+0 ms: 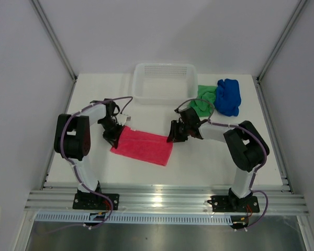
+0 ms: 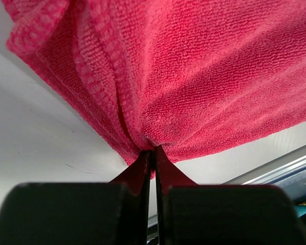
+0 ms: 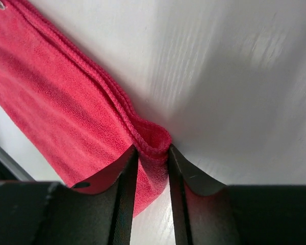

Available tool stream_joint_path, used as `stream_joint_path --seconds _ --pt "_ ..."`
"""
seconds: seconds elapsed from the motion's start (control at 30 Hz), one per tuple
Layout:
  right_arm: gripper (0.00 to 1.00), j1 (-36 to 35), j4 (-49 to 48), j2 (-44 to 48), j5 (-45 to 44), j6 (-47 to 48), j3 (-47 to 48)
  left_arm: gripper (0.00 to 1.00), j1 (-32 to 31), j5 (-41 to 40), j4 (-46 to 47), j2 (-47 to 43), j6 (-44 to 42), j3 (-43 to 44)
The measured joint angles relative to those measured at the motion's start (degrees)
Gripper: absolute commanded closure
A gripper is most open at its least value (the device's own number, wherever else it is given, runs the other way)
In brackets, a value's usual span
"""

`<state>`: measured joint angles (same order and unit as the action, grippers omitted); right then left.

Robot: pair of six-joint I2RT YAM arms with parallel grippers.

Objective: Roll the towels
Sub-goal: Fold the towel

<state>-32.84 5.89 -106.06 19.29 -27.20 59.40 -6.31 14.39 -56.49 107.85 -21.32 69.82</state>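
Note:
A bright pink towel (image 1: 143,146) lies folded flat on the white table between the two arms. My left gripper (image 1: 115,137) is at its near left corner, jaws pinched shut on the pink cloth (image 2: 194,76). My right gripper (image 1: 174,137) is at the far right corner, its jaws closed on the folded pink hem (image 3: 155,143), which fills the gap between them. A green towel (image 1: 203,101) lies crumpled at the back right, with the royal blue towel (image 1: 228,97) bunched beside it.
A white mesh basket (image 1: 165,82) stands at the back middle of the table (image 1: 199,167). Slanted frame posts rise at the back corners. A metal rail (image 1: 167,200) runs along the near edge by the arm bases.

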Motion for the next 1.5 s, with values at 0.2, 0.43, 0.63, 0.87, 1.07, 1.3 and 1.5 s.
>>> stream_joint_path --seconds 0.2,0.43,0.63,0.87,1.07,1.3,1.5 --pt "0.71 -1.03 -3.87 3.37 0.66 -2.51 -5.84 0.99 -0.02 -0.24 -0.33 0.72 -0.17 1.01" --pt "0.48 -7.04 -5.97 11.15 0.61 -6.82 -15.02 0.99 -1.07 -3.5 -0.09 3.72 -2.29 7.45" --pt "0.34 -10.21 -1.31 17.55 -0.28 -6.93 -18.14 0.7 -6.38 -7.91 0.68 8.22 -7.43 14.78" --pt "0.43 -1.49 6.62 13.05 -3.15 1.81 -4.04 0.41 -7.61 -9.29 0.46 8.68 -7.26 20.24" --pt "0.5 -1.01 6.43 -4.44 -1.07 11.3 22.84 0.5 0.72 -3.52 0.24 1.55 -0.98 16.46" --pt "0.41 -2.62 7.15 -18.58 3.8 16.96 33.38 0.49 3.21 4.46 0.07 1.62 4.52 13.9" --pt "0.4 -4.48 9.33 -24.11 6.71 19.45 38.64 0.5 2.58 6.88 0.74 1.97 6.03 11.45"
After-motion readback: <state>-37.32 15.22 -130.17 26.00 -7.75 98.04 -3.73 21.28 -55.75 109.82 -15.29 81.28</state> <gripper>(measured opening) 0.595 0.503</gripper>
